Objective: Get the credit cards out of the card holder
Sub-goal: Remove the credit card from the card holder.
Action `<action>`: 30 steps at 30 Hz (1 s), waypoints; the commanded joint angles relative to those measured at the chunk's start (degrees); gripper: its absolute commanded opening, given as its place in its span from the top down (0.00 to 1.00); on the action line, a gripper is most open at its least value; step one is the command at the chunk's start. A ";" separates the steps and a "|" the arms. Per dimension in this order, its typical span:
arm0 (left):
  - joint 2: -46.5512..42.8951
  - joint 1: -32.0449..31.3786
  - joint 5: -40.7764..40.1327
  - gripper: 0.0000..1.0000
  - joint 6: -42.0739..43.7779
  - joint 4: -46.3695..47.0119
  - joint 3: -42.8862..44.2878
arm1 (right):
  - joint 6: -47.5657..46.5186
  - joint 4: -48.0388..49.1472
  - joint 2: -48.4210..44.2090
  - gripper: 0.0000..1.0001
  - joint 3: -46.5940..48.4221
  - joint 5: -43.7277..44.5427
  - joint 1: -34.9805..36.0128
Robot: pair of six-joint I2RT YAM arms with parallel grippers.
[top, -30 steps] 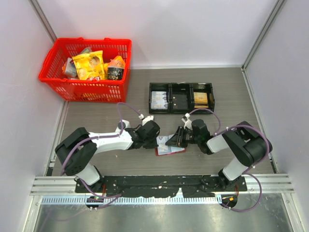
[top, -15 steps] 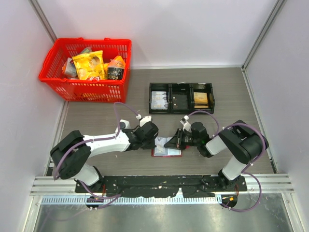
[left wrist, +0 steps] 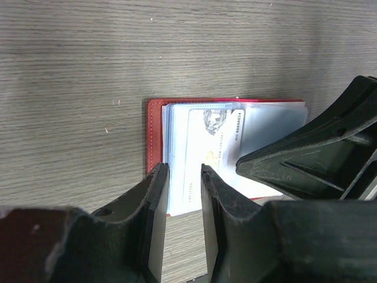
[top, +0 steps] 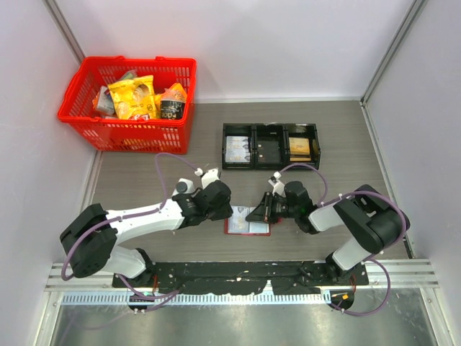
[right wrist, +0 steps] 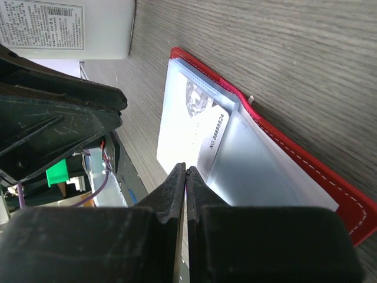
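The red card holder (top: 248,225) lies spread open on the table between my two grippers. In the left wrist view its red edge (left wrist: 154,132) frames pale blue clear sleeves (left wrist: 277,121), and a whitish credit card (left wrist: 203,147) sticks partway out of one. My left gripper (left wrist: 184,177) hovers over the holder's left edge, open by a narrow gap, with nothing between its fingers. My right gripper (right wrist: 185,172) is shut, its tips down at the near edge of the credit card (right wrist: 185,130) and sleeve (right wrist: 259,168). Whether it pinches anything is hidden.
A black three-compartment tray (top: 270,145) holding flat items stands behind the holder. A red basket (top: 130,101) full of snack packets sits at the back left. The two grippers are close together over the holder (right wrist: 330,186).
My left gripper has gone from shut to slightly open and its arm has shifted leftward. The right gripper has closed. The card holder has turned from tilted to squarer on the table.
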 commanded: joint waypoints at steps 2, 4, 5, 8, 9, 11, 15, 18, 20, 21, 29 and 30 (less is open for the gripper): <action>-0.63 -0.06 -0.58 0.68 -0.72 2.74 0.04 | -2.58 -2.31 -2.34 0.92 1.90 1.05 0.25; 0.42 -0.15 0.21 0.68 -0.63 3.62 0.39 | -2.40 -2.49 -2.61 0.90 1.90 1.40 0.34; 1.30 -0.15 0.56 0.68 -0.46 3.80 0.74 | -2.40 -2.84 -2.70 0.88 1.81 1.84 0.34; 3.85 -0.15 1.62 0.70 0.33 4.24 1.79 | -2.49 -4.15 -4.18 0.84 1.73 3.07 0.34; 4.55 -0.15 2.14 0.71 0.60 4.33 2.15 | -2.67 -5.29 -4.54 0.83 1.73 3.86 0.34; 6.13 -0.06 2.67 0.74 0.95 4.50 2.67 | -3.45 -7.92 -6.47 0.79 1.99 5.35 0.34; 8.69 -0.06 3.46 0.81 1.13 4.50 2.77 | -6.18 -15.22 -10.86 0.74 3.13 8.78 0.25; 9.83 -0.15 4.43 0.86 0.69 4.68 2.15 | -6.80 -16.99 -11.05 0.72 3.57 8.96 0.34; 10.18 -0.15 4.70 0.89 0.25 4.86 1.71 | -6.27 -16.29 -10.17 0.72 3.49 8.53 0.34; 10.27 -0.06 4.70 0.91 0.07 4.86 1.54 | -6.10 -15.85 -9.38 0.72 3.31 8.44 0.34; 11.59 -0.15 4.96 0.96 -0.46 4.68 0.83 | -5.04 -18.39 -10.95 0.71 1.99 13.27 0.42; 11.85 -0.15 5.05 0.97 -0.46 4.51 0.92 | -5.39 -19.79 -12.18 0.71 1.99 14.23 0.34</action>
